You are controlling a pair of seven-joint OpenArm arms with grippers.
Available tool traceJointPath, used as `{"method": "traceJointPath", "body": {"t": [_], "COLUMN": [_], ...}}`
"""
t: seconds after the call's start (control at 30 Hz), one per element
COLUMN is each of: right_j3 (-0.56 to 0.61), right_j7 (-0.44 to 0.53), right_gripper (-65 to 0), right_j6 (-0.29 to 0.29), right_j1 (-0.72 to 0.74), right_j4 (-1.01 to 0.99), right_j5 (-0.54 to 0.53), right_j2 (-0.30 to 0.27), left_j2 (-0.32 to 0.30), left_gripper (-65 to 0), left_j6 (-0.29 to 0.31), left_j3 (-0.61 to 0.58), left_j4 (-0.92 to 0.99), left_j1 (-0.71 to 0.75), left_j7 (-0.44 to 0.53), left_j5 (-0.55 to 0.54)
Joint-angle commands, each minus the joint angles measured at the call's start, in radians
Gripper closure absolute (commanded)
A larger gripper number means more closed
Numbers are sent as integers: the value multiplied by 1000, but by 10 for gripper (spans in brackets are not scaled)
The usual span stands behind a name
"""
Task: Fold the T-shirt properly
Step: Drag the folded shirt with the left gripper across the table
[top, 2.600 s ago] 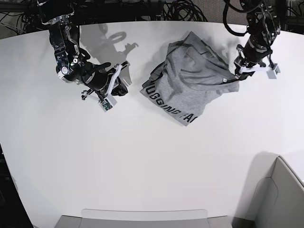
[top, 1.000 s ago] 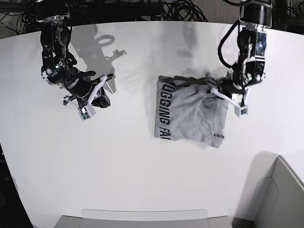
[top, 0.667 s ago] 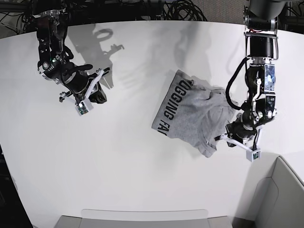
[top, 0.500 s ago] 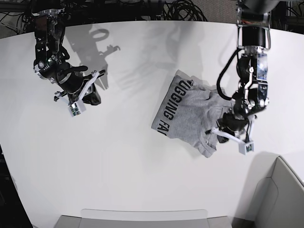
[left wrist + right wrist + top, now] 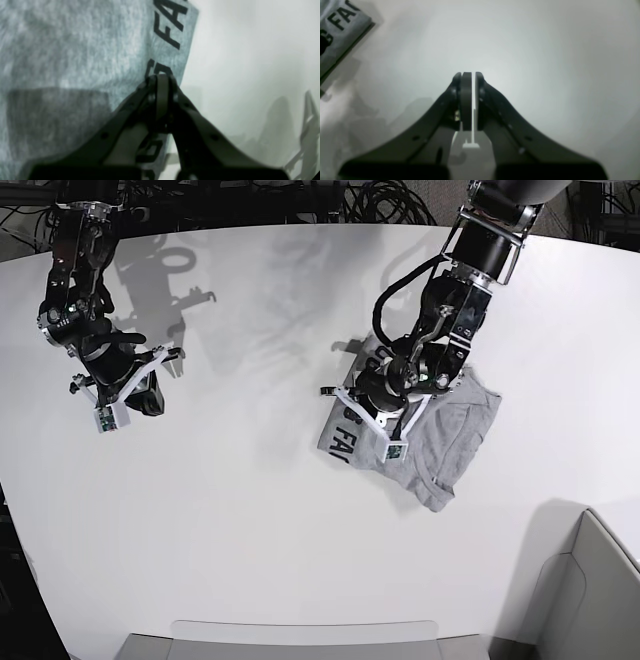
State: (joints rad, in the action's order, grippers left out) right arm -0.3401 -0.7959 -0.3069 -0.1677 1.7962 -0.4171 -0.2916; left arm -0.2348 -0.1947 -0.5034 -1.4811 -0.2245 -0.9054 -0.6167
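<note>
The heather-grey T-shirt (image 5: 450, 430) lies bunched in a rough rectangle right of the table's middle. Black lettering runs along its left edge (image 5: 340, 442). My left gripper (image 5: 358, 418) hovers over that lettered edge. In the left wrist view the left gripper (image 5: 161, 79) is shut above the shirt (image 5: 75, 50), and I see no fabric between the fingers. My right gripper (image 5: 150, 392) is far to the left over bare table. In the right wrist view it (image 5: 468, 75) is shut and empty, with a corner of the shirt (image 5: 335, 30) at the top left.
The white table (image 5: 250, 510) carries only the shirt. A grey bin (image 5: 600, 580) stands at the front right corner. A flat grey tray (image 5: 300, 635) sits at the front edge. Cables (image 5: 380, 200) lie behind the table's far edge.
My left arm moved away from the shirt's lower right and swung across to its left lettered edge. The shirt stayed roughly in place. My right arm drifted further left.
</note>
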Motion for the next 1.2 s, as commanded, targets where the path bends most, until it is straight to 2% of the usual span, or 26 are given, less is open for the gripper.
{"method": "traceJointPath", "body": {"t": [0.0,0.13,0.23,0.47,0.6,0.77,0.87,1.0,1.07,1.17], "right_j3": [-1,3,3,5,19,51,57,95,117,143], "right_j7": [25,25,25,25,25,25,25,25,25,25], "right_gripper": [-21,-21,-21,-21,-21,-21,-21,-21,-21,-21], "right_j6": [-5,-5,-5,-5,-7,-7,-8,-8,-8,-8], "right_j1": [9,9,10,10,9,3,-14,-19,-17,-11], "right_j4": [15,15,15,15,17,21,23,23,24,24], "right_j5": [-12,-12,-12,-13,-13,-13,-13,-13,-13,-13], "right_j2": [-11,-10,-10,-10,10,15,16,12,12,10], "left_j2": [-24,-87,-137,-311,-406,-489,-521,-532,-525,-461], "left_gripper": [0,0,0,0,0,0,0,0,0,0], "left_j6": [-1,-2,-2,-4,-4,-4,-4,-4,-4,-4], "left_j3": [-19,-96,-110,-108,-107,-107,-107,-19,71,213], "left_j4": [-8,-6,-6,-8,-8,12,20,-36,-109,-252], "left_j1": [-17,3,33,138,170,208,245,287,319,346], "left_j7": [7,-50,-73,-73,-73,-85,-85,-106,-133,-153], "left_j5": [-1,-1,-1,-1,5,197,295,318,318,318]}}
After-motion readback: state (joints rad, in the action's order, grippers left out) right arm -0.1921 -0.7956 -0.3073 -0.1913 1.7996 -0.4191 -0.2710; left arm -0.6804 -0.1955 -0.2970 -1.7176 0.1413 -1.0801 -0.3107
